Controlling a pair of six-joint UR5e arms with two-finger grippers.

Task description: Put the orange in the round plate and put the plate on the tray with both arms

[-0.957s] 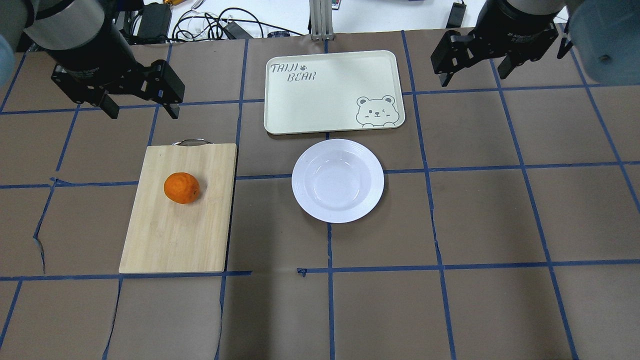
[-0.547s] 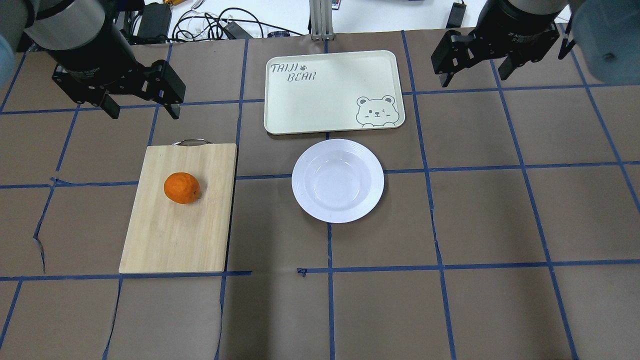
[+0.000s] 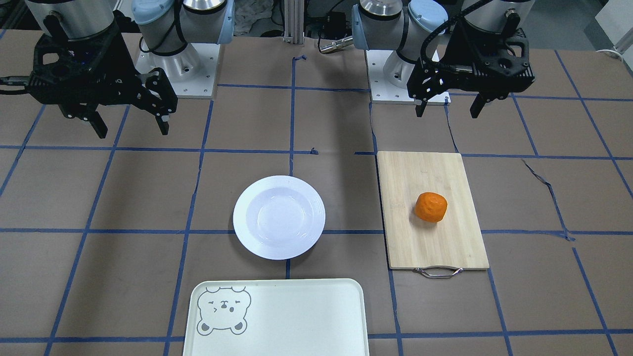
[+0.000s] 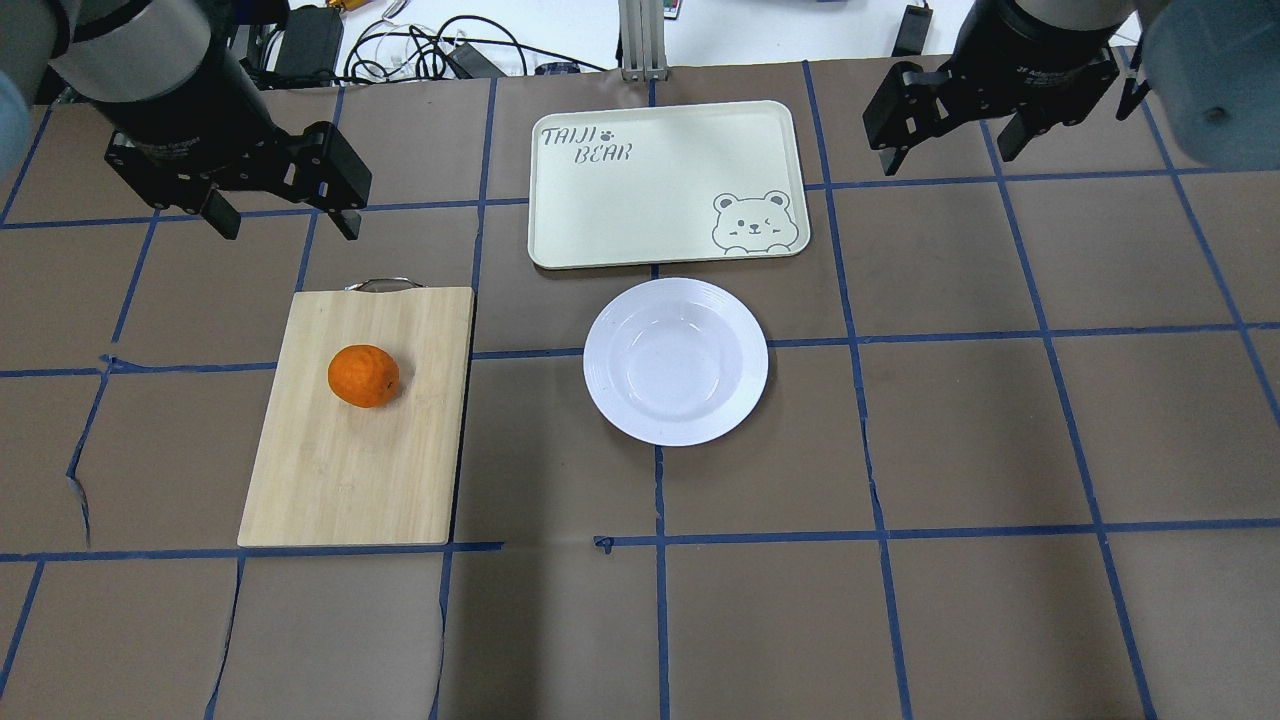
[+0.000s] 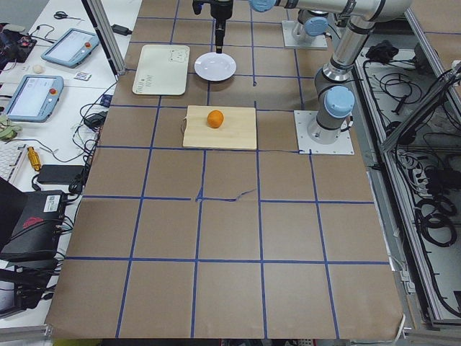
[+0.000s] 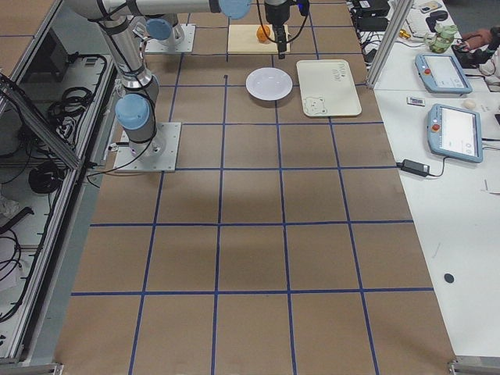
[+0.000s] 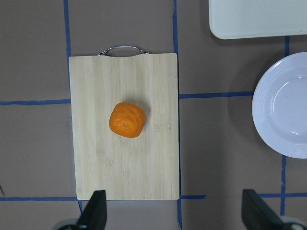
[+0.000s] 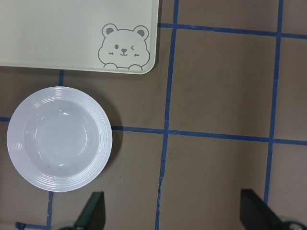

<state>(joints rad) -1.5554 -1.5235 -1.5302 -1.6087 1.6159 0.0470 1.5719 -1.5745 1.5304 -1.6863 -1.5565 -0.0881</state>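
Observation:
The orange [image 4: 363, 376] [image 3: 430, 207] [image 7: 127, 120] rests on a bamboo cutting board [image 4: 350, 470]. The white round plate [image 4: 676, 361] [image 3: 279, 217] [image 8: 59, 138] lies with nothing in it at the table's middle. Just beyond it is the cream tray [image 4: 660, 185] [image 8: 72, 33] with its bear face. My left gripper [image 4: 287, 228] [image 3: 448, 112] hangs open high above the table. Beyond the tray's right side, my right gripper [image 4: 950, 155] [image 3: 132, 131] hangs open as well. Nothing is held in either one.
The board's metal handle [image 4: 381, 284] points toward the table's far edge. Cables and power bricks [image 4: 420, 50] lie past that edge. The arm bases [image 3: 173, 64] stand on the robot's side. A side bench with tablets [image 5: 43, 72] runs along the far edge.
The right gripper has not moved. The left gripper, orange, plate and tray are where they were.

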